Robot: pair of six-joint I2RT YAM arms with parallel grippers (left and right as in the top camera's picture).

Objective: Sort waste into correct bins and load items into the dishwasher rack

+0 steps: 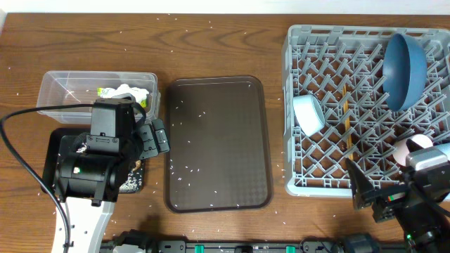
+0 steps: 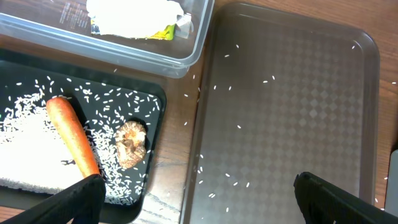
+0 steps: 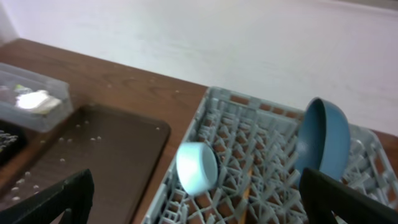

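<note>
Left jaws spread above carrot (image 2: 72,140) in black tray (image 2: 152,103); right jaws spread by rack (image 3: 261,127).

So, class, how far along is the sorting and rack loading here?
Done: napkin and yellow wrapper in the clear tub; carrot and brown chunk in the black tray; blue bowl, light blue cup and chopsticks in the rack. In hand: nothing, left gripper and right gripper open. Left: rice grains scattered on the brown tray.
</note>
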